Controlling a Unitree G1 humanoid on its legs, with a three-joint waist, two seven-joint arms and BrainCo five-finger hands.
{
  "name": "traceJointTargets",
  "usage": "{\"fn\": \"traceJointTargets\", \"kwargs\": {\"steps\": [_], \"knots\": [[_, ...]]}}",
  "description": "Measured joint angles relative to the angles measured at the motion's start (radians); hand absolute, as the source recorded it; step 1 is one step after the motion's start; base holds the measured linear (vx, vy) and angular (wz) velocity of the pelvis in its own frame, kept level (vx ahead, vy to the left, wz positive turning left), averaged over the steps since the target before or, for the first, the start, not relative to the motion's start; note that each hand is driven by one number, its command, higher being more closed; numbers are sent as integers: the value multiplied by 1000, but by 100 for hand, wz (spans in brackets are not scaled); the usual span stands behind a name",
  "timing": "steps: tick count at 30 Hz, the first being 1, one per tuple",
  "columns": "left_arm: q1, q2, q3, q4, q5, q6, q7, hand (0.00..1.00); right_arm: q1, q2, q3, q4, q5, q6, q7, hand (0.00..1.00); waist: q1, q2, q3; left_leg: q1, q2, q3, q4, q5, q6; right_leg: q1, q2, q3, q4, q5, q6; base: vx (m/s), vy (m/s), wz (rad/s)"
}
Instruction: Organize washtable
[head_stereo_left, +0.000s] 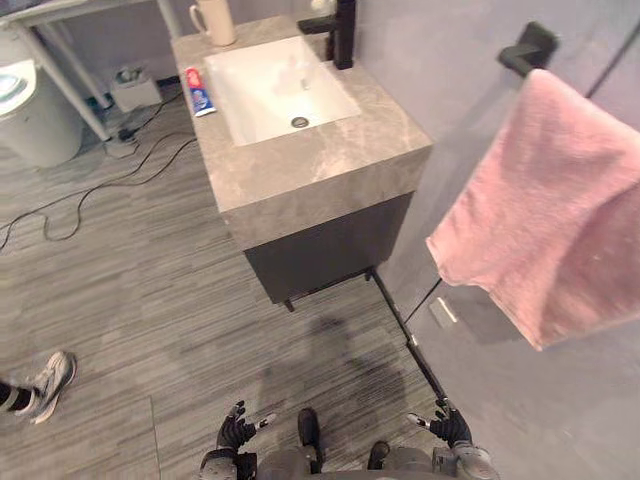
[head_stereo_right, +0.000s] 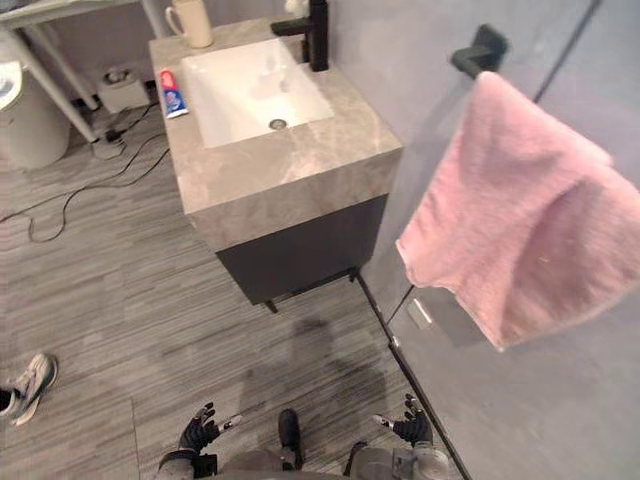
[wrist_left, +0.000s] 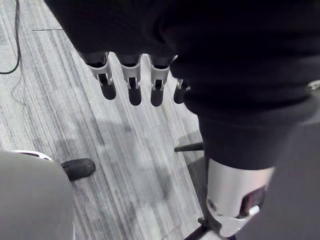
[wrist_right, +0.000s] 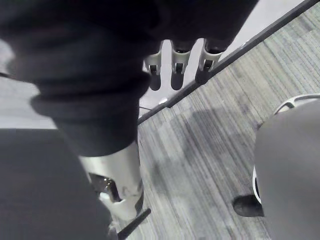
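A grey stone washtable (head_stereo_left: 330, 160) with a white sink (head_stereo_left: 275, 85) stands ahead on a dark cabinet. A red, white and blue toothpaste tube (head_stereo_left: 199, 90) lies on the counter left of the sink. A cream mug (head_stereo_left: 214, 20) stands at the far left corner, a black tap (head_stereo_left: 338, 30) at the far right. A pink towel (head_stereo_left: 550, 210) hangs from a black wall bar (head_stereo_left: 530, 48) on the right. My left hand (head_stereo_left: 237, 430) and right hand (head_stereo_left: 447, 422) hang low near the floor, both open and empty, far from the washtable. Their straight fingers (wrist_left: 130, 80) (wrist_right: 177, 65) point over bare floor.
A white toilet (head_stereo_left: 30, 110) stands at the far left beside white table legs (head_stereo_left: 70, 80). A small grey box (head_stereo_left: 132, 88) and black cables (head_stereo_left: 100, 185) lie on the floor left of the washtable. A person's shoe (head_stereo_left: 45, 385) shows at the left edge.
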Motion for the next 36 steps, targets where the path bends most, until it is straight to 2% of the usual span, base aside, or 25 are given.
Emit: {"fn": "traceJointTargets", "kwargs": {"steps": [2,3,4,6,9,10,11,12,13,14,15,16,18,20,21,22,23,24,26,28,31,33,34,35,36], "knots": [[-5,2,-1,-34,-9,0,2,0,-30,1,-2,4,2,0,-1,0,1,-17,24,-79,-10,26,118,-13,-15,11,-22,-42,3,5,-7,36,21,93],[-5,1,-1,-46,-30,-1,3,0,-38,-4,-6,7,6,-1,-3,0,6,-13,33,-115,8,80,182,-64,-23,24,-23,-59,2,10,-9,-9,46,69],[-7,-1,0,-50,-48,0,7,0,-38,-7,-6,9,10,-3,-6,0,19,4,42,-127,52,169,250,-152,-6,51,-14,-83,1,8,-6,-11,54,44],[-9,-1,4,-50,-59,1,8,0,-36,-14,-18,6,11,-2,-15,0,22,2,52,-163,102,233,357,-208,13,73,-28,-112,9,5,-2,-2,58,27],[-29,3,57,-50,-77,-1,10,0,-35,-22,-27,3,11,-2,-24,0,21,-14,63,-267,209,214,486,-238,-12,81,-93,-151,11,0,15,31,113,14],[-32,4,72,-49,-85,-2,20,0,-23,-28,-27,3,12,-2,-27,0,21,-11,65,-290,264,184,452,-223,-34,98,-115,-161,-1,-7,49,117,339,18],[-33,5,77,-46,-95,-2,23,0,-9,-30,-27,-1,14,-1,-32,0,23,5,64,-296,321,180,429,-180,-74,123,-133,-171,-3,-26,117,143,387,39],[-41,6,77,-37,-95,-1,24,0,1,-29,-27,0,16,-1,-35,0,14,12,64,-297,322,211,449,-127,-79,141,-145,-183,0,-33,144,239,519,69],[-53,10,80,-33,-107,-1,26,0,7,-18,-21,14,16,4,-41,0,15,-25,64,-310,280,238,485,-160,-45,155,-194,-182,-4,-34,139,297,496,58],[-58,11,100,-44,-114,-10,26,0,8,-2,-9,17,15,5,-37,0,32,-37,60,-337,271,251,543,-215,-31,156,-210,-161,-26,13,106,312,486,34],[-59,14,117,-47,-114,-11,26,0,5,6,-7,16,15,5,-37,0,44,-36,60,-352,271,249,580,-242,-27,163,-212,-153,-42,47,112,312,410,5],[-59,16,124,-49,-113,-11,26,0,4,19,-8,17,15,5,-36,0,56,-36,59,-369,267,239,666,-303,-13,192,-223,-150,-60,96,151,267,357,11],[-50,24,114,-48,-113,-10,28,0,4,20,-16,28,10,6,-26,0,56,-40,52,-372,242,238,767,-410,8,213,-270,-132,-23,124,180,361,489,17],[-47,33,90,-40,-113,-7,27,0,4,9,-27,29,9,8,-18,0,51,-34,45,-353,195,252,791,-470,35,151,-352,-84,135,158,121,325,478,7],[-48,29,54,-37,-112,-8,26,0,-1,3,-26,25,15,18,-12,0,49,-16,42,-330,169,258,774,-494,51,39,-385,-6,331,143,-70,219,328,3],[-48,34,42,-35,-112,-7,25,0,-7,3,-23,25,16,18,-10,0,45,-16,42,-313,156,260,757,-497,57,-5,-374,45,405,113,-94,292,372,8],[-47,41,30,-35,-111,-2,24,0,-12,4,-20,24,16,18,-7,0,36,-15,42,-276,135,258,724,-501,66,-60,-329,128,496,65,-71,316,323,20],[-41,50,25,-34,-110,4,23,0,-16,3,-14,23,16,16,-3,0,28,-4,49,-214,105,253,669,-502,70,-118,-256,209,591,-7,-12,405,337,23],[-28,49,16,-33,-109,4,21,0,-23,0,4,15,20,13,1,0,10,-10,47,-112,62,253,579,-499,75,-219,-169,221,691,-98,-2,347,211,19],[-27,47,-7,-28,-104,5,20,0,-27,1,5,-13,34,10,2,0,-2,-4,51,-10,23,250,483,-499,75,-345,-72,151,688,-158,-4,390,156,13],[-41,33,-14,-2,-102,6,16,0,-30,-11,3,-31,59,-9,2,0,-27,9,64,118,-12,212,383,-488,85,-441,50,73,427,-119,-24,421,121,55],[-46,27,-12,-3,-90,6,15,0,-13,-21,-3,-32,59,-6,1,0,-48,-4,59,192,-54,138,340,-493,69,-443,77,90,318,57,-118,605,102,122],[-51,8,1,-3,-79,7,9,0,-1,-33,-13,-32,59,-1,0,0,-50,6,50,218,-49,103,352,-496,42,-430,72,89,341,75,-169,667,68,90],[-49,-7,20,-7,-71,7,-2,0,4,-45,-19,-43,57,0,0,0,-33,33,51,212,-26,108,390,-482,2,-402,65,66,328,49,-173,679,61,67],[-46,-15,34,-8,-71,8,-4,0,7,-47,-20,-48,57,0,0,0,-33,38,55,210,-22,112,417,-465,-27,-387,58,60,330,35,-173,651,43,42]]}}
